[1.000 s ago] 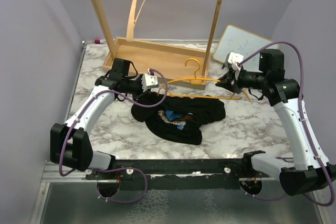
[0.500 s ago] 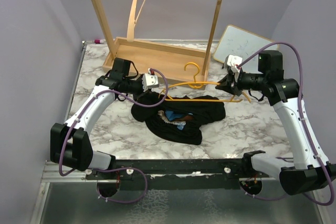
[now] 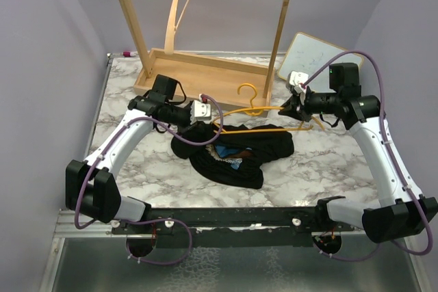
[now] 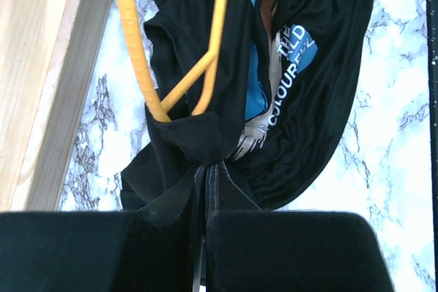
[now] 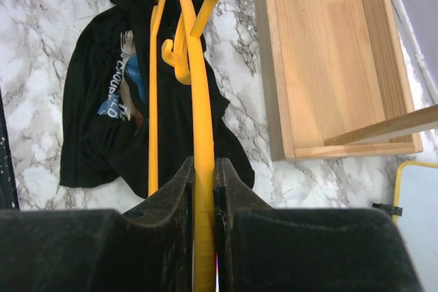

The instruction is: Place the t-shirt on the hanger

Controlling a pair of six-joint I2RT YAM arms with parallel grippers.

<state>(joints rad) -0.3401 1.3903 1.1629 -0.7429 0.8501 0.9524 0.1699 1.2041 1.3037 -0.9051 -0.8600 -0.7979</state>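
Just in front of the wooden rack base (image 3: 205, 73), the right gripper (image 5: 203, 165) clamps one end of the hanger (image 3: 256, 109) to steady it w/ the other end tucked into the bunched t-shirt (image 3: 236, 152), while the left gripper (image 4: 205, 169), pinching a shirt fold, looks set to draw cloth over it.

Both arms stretch forward and bend inward, left end effector (image 4: 205, 172) and right end effector (image 5: 203, 165) each clamped tight.
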